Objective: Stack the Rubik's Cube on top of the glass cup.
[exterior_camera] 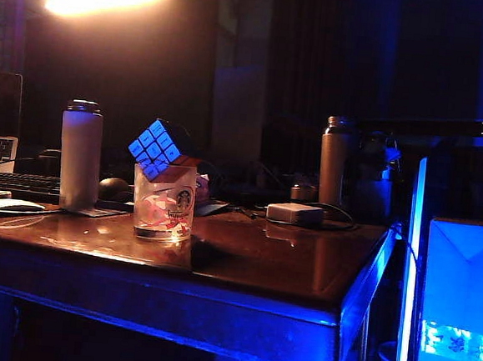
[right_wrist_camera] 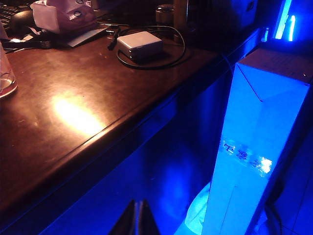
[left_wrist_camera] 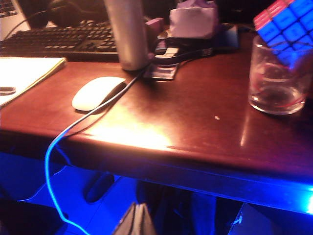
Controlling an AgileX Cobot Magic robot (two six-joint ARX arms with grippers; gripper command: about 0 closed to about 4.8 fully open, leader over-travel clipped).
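Rubik's Cube (exterior_camera: 155, 149) sits tilted, one corner down inside the glass cup (exterior_camera: 164, 202) on the bench (exterior_camera: 285, 267), right of the white bottle (exterior_camera: 79, 157). Left gripper (left_wrist_camera: 136, 219) and right gripper (right_wrist_camera: 137, 217) are held a little higher than the bench top, fingers pressed together, holding nothing.
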